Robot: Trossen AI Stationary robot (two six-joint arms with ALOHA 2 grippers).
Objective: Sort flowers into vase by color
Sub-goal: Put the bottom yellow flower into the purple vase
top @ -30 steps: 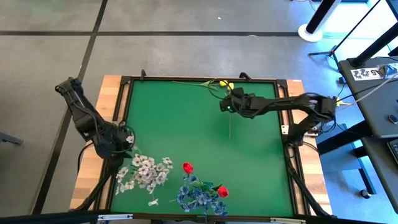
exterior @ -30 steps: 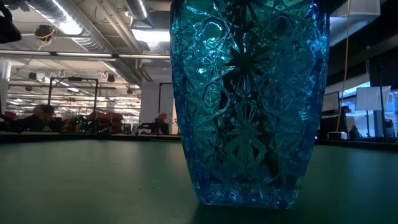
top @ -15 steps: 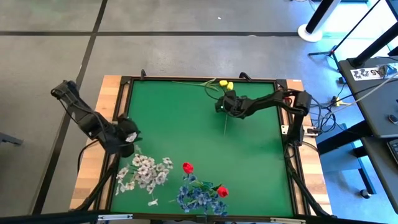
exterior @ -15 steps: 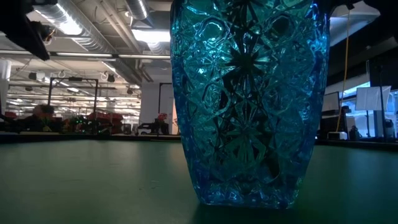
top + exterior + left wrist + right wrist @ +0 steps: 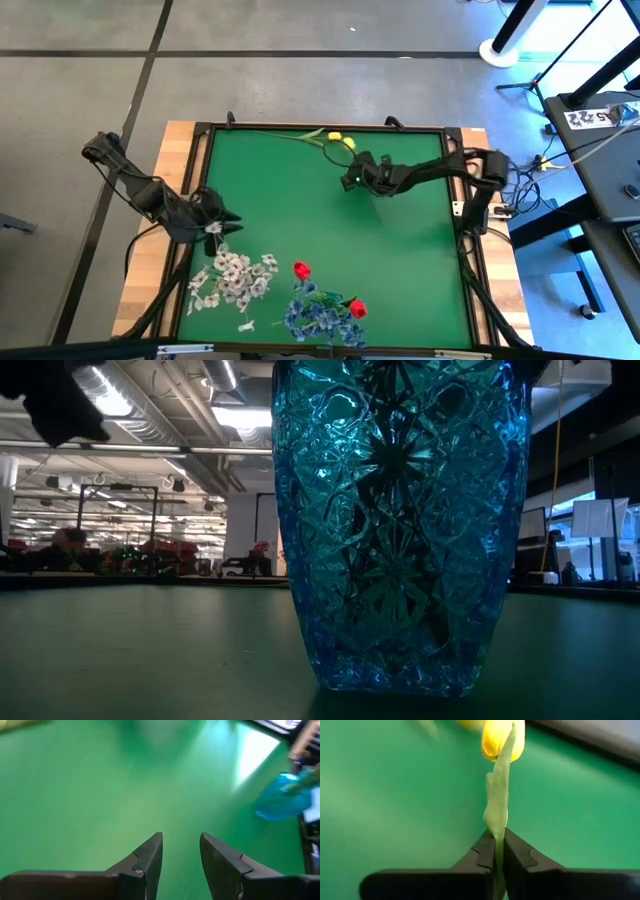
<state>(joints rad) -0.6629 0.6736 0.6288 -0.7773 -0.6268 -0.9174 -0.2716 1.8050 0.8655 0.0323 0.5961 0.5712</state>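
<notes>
right gripper [image 5: 499,851] pinches the thin green stalk of a yellow fabric tulip [image 5: 502,739], low down for lifting; left gripper [image 5: 181,851] hovers agape near white sprays [image 5: 232,276].

Right arm: reaches in from the right edge of the worktop, stretched toward its far middle
Right gripper [image 5: 499,851]: fingers [image 5: 520,857] pressed together, nipping a thin stalk between their tips
Left arm: bent low over the worktop's left edge
Left gripper [image 5: 181,851]: fingers [image 5: 150,857] parted with a clear gap, nothing between them, pointing inward over the worktop
</notes>
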